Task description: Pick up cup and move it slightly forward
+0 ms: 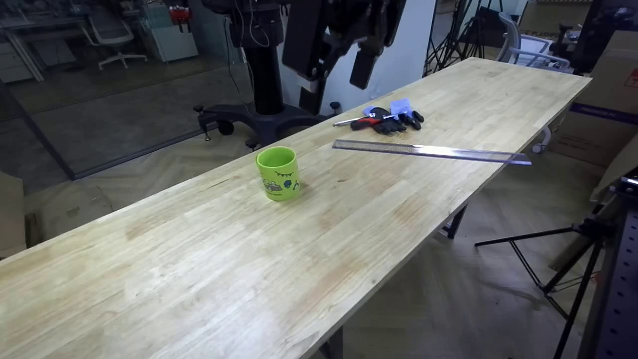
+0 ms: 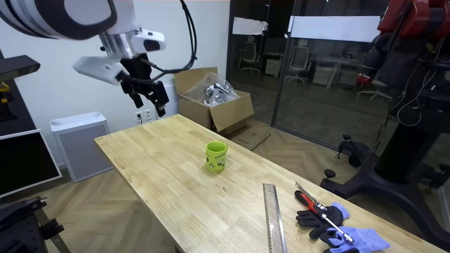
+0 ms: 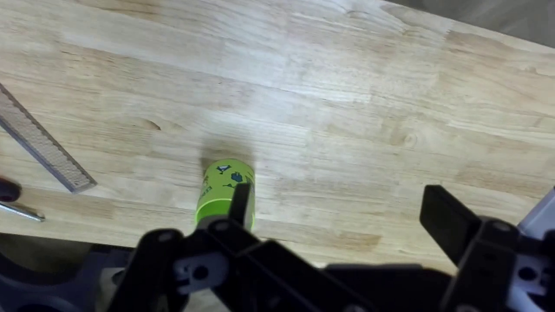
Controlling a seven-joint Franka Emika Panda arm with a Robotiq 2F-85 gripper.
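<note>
Bench [image 1: 209,279]: one, long, pale wood.

Arm [image 2: 88,14]: one, white with dark bands, held above bench height.

Stand [image 2: 404,154]: one, black, wheeled, on the floor beyond one long edge of the bench.

Carton [image 2: 232,110]: one, brown, flaps open, plastic bag [image 2: 202,92] inside; just beside the corner where that long edge meets one short edge.

Ruler [image 1: 428,150]: one, clear, laid crosswise, one end jutting past the long edge opposite the stand.

Gripper [image 3: 339,206]: one, black, hanging above bench height; fingers [image 3: 446,220] spread wide, holding nothing, bare wood showing between them in the wrist view.

Gloves [image 2: 335,214]: at least two, black with pale blue cuffs, heaped near the long edge on the stand's side, across the ruler from the carton's corner.

Cup [image 1: 279,182]: one, lime green, dark figures printed on its side; upright, near the long edge on the stand's side, between the ruler and the short edge; apart from the gripper in both exterior views, partly covered by one finger in the wrist view.

Hand tool [image 2: 316,208]: one, red and black handle, metal shaft, lying across the gloves.

Metal rod [image 2: 313,197]: one, slim, just beside that handle.
</note>
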